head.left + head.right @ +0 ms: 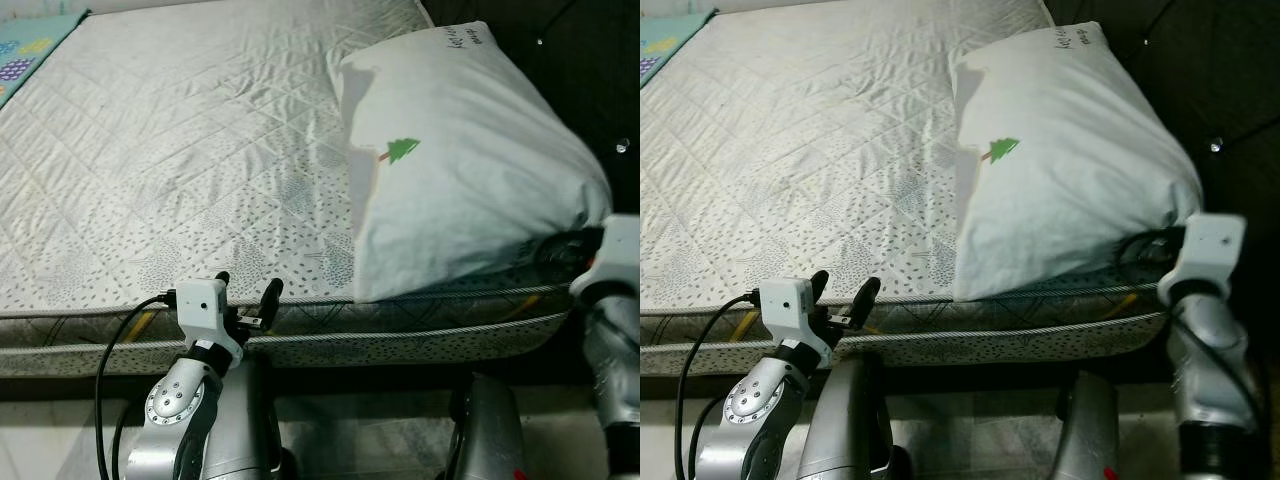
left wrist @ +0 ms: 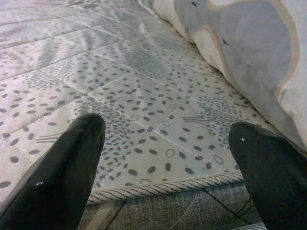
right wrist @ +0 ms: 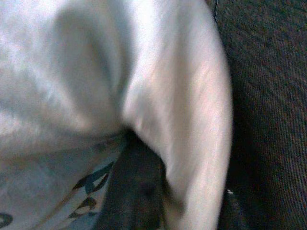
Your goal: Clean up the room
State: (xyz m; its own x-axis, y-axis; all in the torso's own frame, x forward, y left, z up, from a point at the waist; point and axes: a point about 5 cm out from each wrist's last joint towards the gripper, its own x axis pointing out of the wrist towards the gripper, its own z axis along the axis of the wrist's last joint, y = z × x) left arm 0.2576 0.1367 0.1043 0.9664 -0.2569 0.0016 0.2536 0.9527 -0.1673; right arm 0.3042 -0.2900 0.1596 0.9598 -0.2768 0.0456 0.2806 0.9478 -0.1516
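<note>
Your right gripper [image 1: 1160,243] is pinching the pillow [image 1: 1060,160] corner on the mattress [image 1: 790,150], left gripper [image 1: 840,295] spread open, empty.

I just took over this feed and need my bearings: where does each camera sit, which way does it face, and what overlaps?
Left eye view: on the head, looking forward and down at the mattress and the pillow; both silver arms show.
Right eye view: beside it, same scene.
Left wrist view: along the open left gripper, low over the mattress edge, pillow beside it.
Right wrist view: on the right wrist, pressed against the pillow's corner; one black finger shows under the fabric.
Shared: the pillow shows in all four views; the right gripper is at its near right corner.
</note>
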